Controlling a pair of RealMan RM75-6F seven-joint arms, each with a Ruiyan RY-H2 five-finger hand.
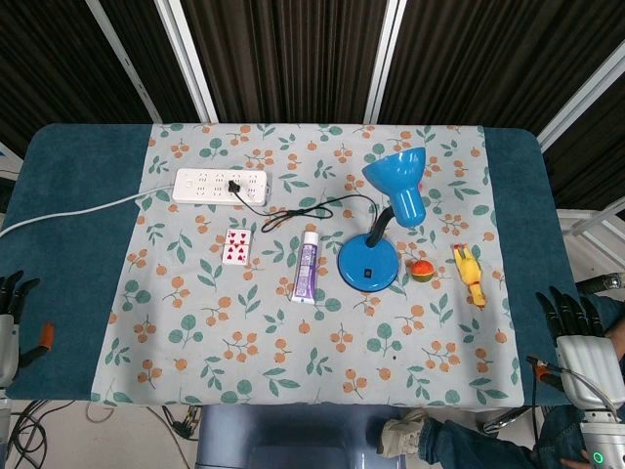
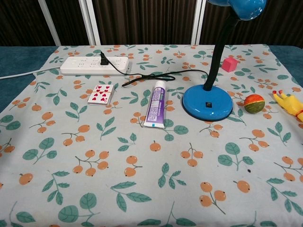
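Observation:
My left hand (image 1: 12, 318) hangs at the table's left edge, fingers apart and holding nothing. Over at the right edge, my right hand (image 1: 576, 337) is likewise empty with fingers spread, nearest the yellow rubber chicken (image 1: 470, 274). Neither hand shows in the chest view. On the floral cloth (image 1: 195, 322) stand a blue desk lamp (image 1: 383, 225), a purple-and-white tube (image 1: 307, 266), a playing card of hearts (image 1: 235, 246) and a white power strip (image 1: 220, 185) with the lamp's black plug in it.
A small orange-green ball (image 1: 422, 271) lies between the lamp base and the chicken. A pink cube (image 2: 229, 64) sits behind the lamp. The black cord (image 1: 308, 210) loops from strip to lamp. A white cable (image 1: 68, 210) runs off to the left.

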